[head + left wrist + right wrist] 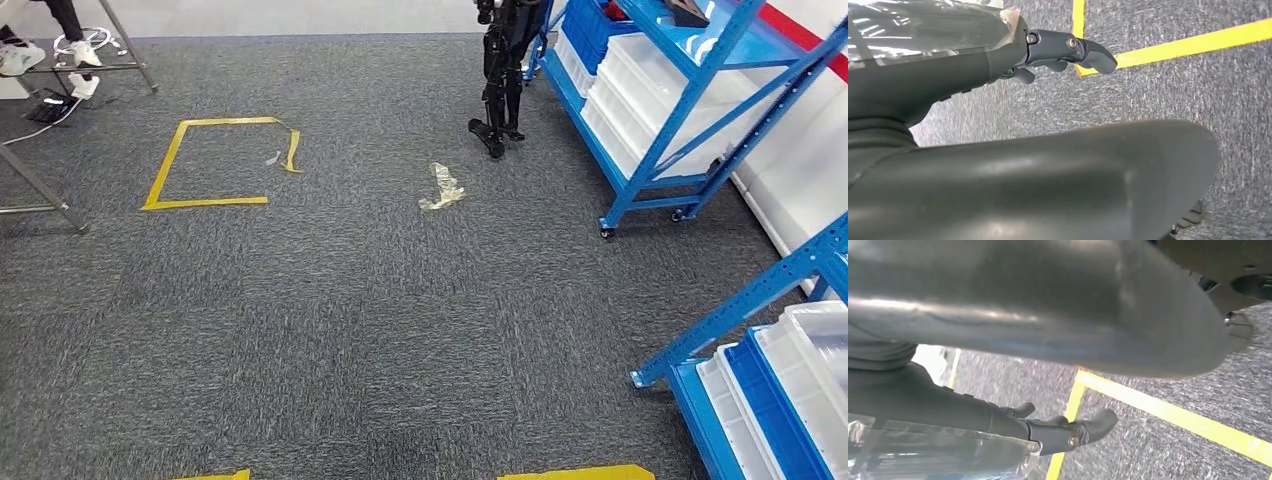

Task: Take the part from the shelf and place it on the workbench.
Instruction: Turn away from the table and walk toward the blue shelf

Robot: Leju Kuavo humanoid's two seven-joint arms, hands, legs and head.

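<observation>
Dark grey speckled carpet (350, 320). Yellow tape square (215, 160) on it, more yellow tape strips (575, 472) at the near edge. Bright blue shelf frames (690, 110) with white bins (650, 80) and blue bins (590, 20). Red stripe (800, 30) along a white wall. Black robot legs (500, 80) far off. Dark grey left hand (1068, 50), dark grey right hand (1068, 432).
</observation>
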